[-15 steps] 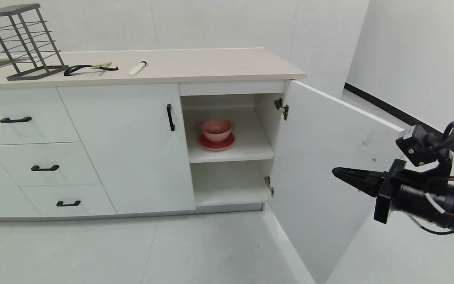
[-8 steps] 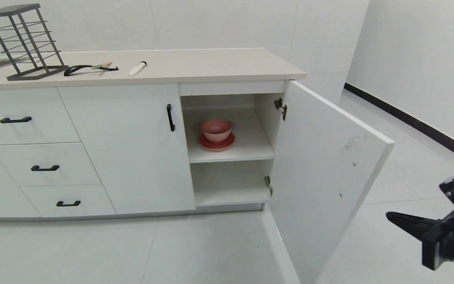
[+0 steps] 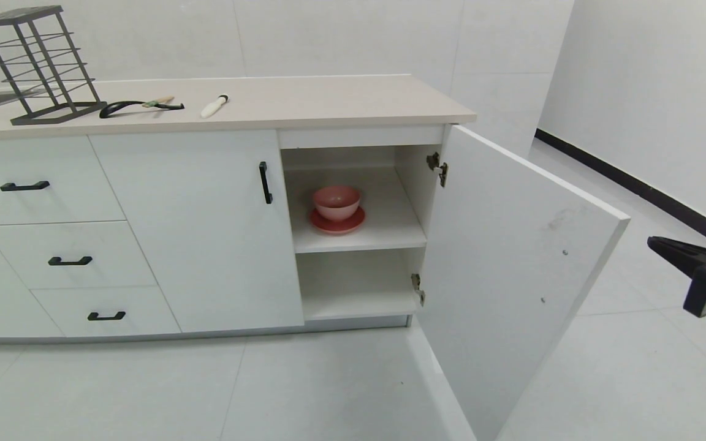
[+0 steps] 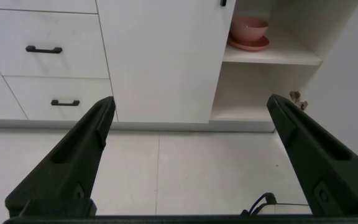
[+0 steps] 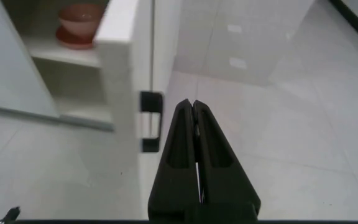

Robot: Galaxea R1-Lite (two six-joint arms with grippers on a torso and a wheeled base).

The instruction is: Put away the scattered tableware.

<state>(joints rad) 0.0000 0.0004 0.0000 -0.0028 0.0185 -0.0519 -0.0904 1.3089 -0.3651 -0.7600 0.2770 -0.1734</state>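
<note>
Open cupboard (image 3: 359, 233) right of centre in the head view, its door (image 3: 512, 263) swung out toward the lower right of the frame. On the upper shelf (image 3: 390, 236), toward its left side: pink bowl (image 3: 336, 202) standing upright on a red plate (image 3: 337, 222), the two touching. Same pair seen in the left wrist view, bowl (image 4: 249, 28) on plate (image 4: 248, 44), and more dimly in the right wrist view, bowl (image 5: 78, 18) behind the door's edge.

Up on the countertop (image 3: 328, 101), upper left of the head view: dark wire rack (image 3: 37, 64) at the far left, then a black utensil (image 3: 126, 108) lying flat just beside the rack's base (perhaps a ladle or spoon, too small to tell), a wood-coloured piece (image 3: 158, 101) touching or nearly touching it, and a white-handled tool (image 3: 214, 106) a little apart to the right.

Right gripper (image 3: 652, 241) at the right edge of the head view, near the door's free edge but apart from it, fingers pressed together with nothing between them. Confirmed in the right wrist view: right gripper (image 5: 193, 106) closed to a single point, with the door's black handle (image 5: 149, 121) close beyond.

Left gripper (image 4: 190, 102) spread wide, empty, facing the floor and the closed left door (image 4: 160, 56), with black-handled drawers (image 4: 42, 50) to one side.
</note>
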